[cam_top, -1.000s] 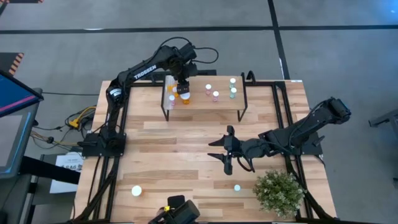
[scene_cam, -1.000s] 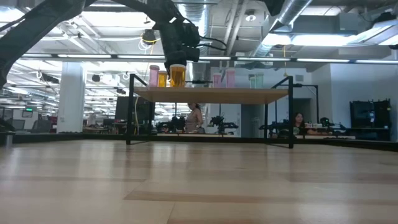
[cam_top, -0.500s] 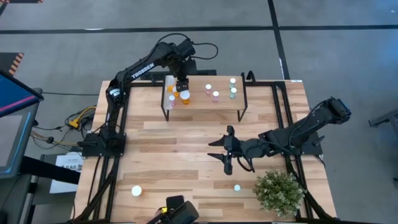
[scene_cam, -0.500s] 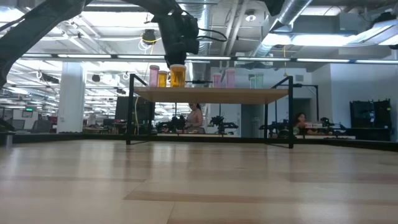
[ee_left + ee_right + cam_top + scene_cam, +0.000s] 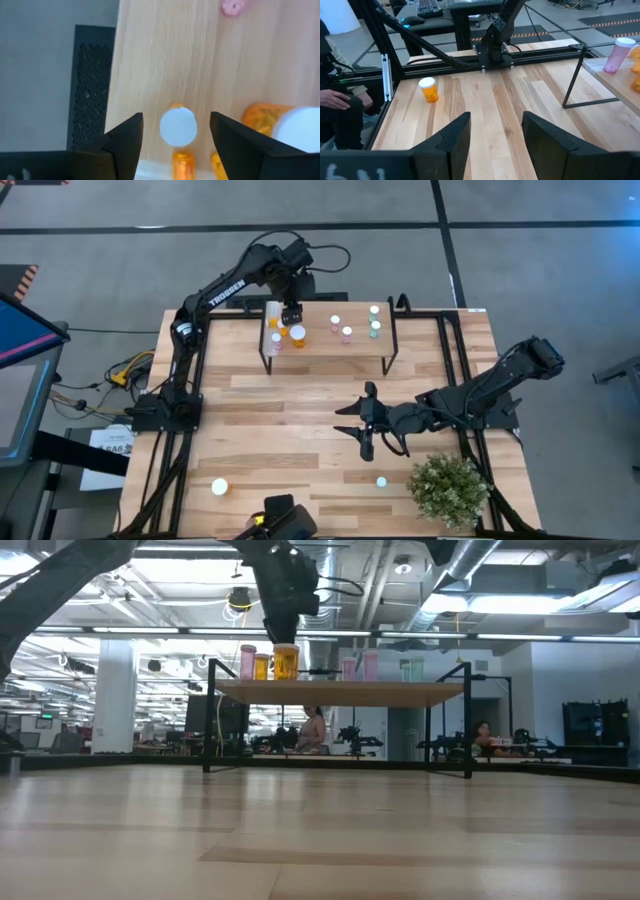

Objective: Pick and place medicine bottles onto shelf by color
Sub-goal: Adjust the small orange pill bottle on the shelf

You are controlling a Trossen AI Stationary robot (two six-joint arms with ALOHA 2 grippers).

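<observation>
Hovering over the left end of the shelf (image 5: 330,350), my left gripper (image 5: 175,137) has its jaws about half open and holds nothing. Straight below the gap between them stands a small orange bottle (image 5: 178,126), white cap up; a larger orange bottle (image 5: 297,335) stands just outside one jaw and a pink bottle (image 5: 232,7) lies farther ahead.

My right gripper (image 5: 366,423) waits raised over the table, jaws open and empty, well apart from the shelf. Off to one side of them a loose orange bottle (image 5: 428,89) stands near the table edge; another small bottle (image 5: 381,481) sits close by the plant (image 5: 448,489).

I judge these bottles light, rigid plastic with smooth, slippery sides, easily tipped. I would pinch the body just under the cap, squarely across its width.
</observation>
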